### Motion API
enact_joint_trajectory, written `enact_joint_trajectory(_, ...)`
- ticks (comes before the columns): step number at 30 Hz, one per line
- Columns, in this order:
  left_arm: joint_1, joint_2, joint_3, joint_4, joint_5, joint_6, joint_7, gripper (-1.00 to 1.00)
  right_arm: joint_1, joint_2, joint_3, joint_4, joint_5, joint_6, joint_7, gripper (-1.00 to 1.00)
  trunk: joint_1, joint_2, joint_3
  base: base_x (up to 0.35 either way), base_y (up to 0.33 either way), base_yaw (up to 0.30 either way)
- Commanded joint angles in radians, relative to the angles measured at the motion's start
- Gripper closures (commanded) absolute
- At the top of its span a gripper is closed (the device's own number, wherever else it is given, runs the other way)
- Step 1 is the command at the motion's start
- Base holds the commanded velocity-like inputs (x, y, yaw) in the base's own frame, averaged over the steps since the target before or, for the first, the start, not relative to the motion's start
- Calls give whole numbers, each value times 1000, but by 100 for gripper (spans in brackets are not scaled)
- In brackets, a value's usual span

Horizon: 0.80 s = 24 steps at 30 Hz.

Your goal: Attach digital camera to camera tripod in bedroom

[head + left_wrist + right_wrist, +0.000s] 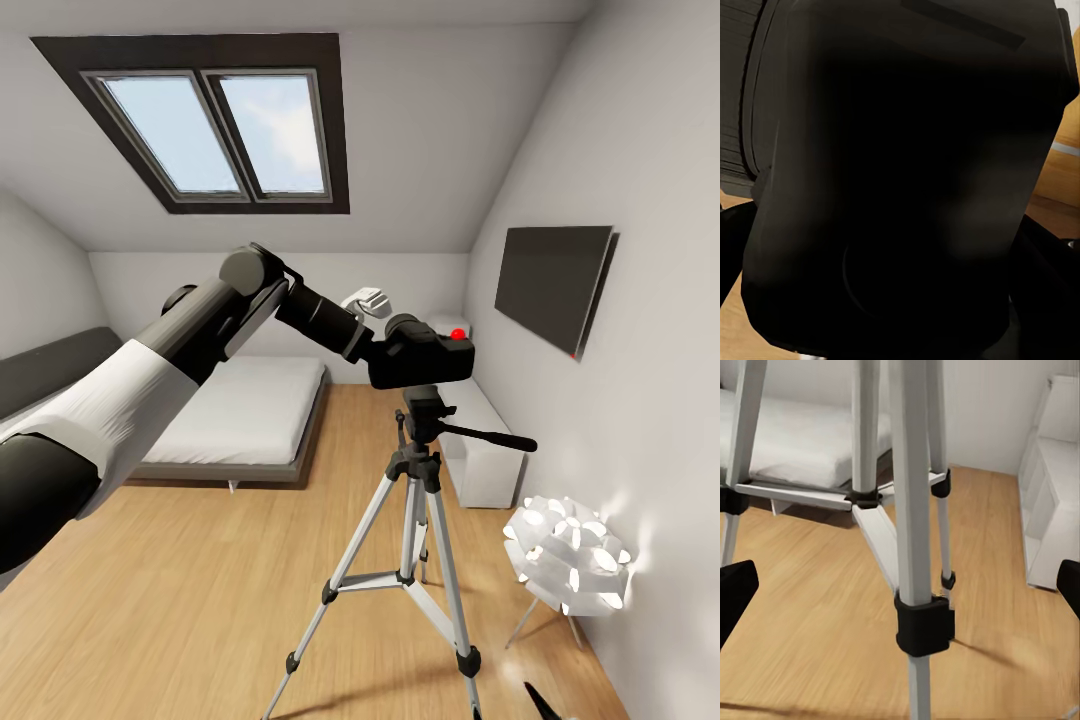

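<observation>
Left gripper [385, 345] clamped on the digital camera [425, 360], sitting right on top of the camera tripod [418, 470] head.

White petal lamp [570, 555] stands just beside the tripod's legs by the wall, white cube shelves [485, 450] behind, bed [240, 410] well apart. Light wood floor [200, 600] is wide open on the left. Right gripper [900, 592] fingertips spread apart, low near a tripod leg.

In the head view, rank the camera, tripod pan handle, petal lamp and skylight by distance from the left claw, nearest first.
1. Digital camera, in the left claw.
2. Pan handle, just below it.
3. Petal lamp, low on the floor, right.
4. Skylight, up in the sloped ceiling.
</observation>
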Motion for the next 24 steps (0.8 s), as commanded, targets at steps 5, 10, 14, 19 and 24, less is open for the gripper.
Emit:
enact_joint_trajectory(5,-1,1,-2,0,3,5,-2,100,0,-1,3,-45,-8,-2,7,-100,0,-1,0,0,0,0)
enact_joint_trajectory(10,-1,1,-2,0,3,5,-2,100,0,-1,2,-83,-8,5,7,-100,0,-1,0,0,0,0)
enact_joint_trajectory(14,-1,1,-2,-1,3,5,-2,100,0,0,2,-113,-8,48,8,-100,0,-1,0,0,0,0)
enact_joint_trajectory(19,-1,1,-2,-2,3,5,-2,100,0,0,2,-136,-8,70,9,-100,0,-1,0,0,0,0)
enact_joint_trajectory(24,-1,1,-2,-3,3,5,-2,100,0,1,3,-141,-8,74,9,-100,0,-1,0,0,0,0)
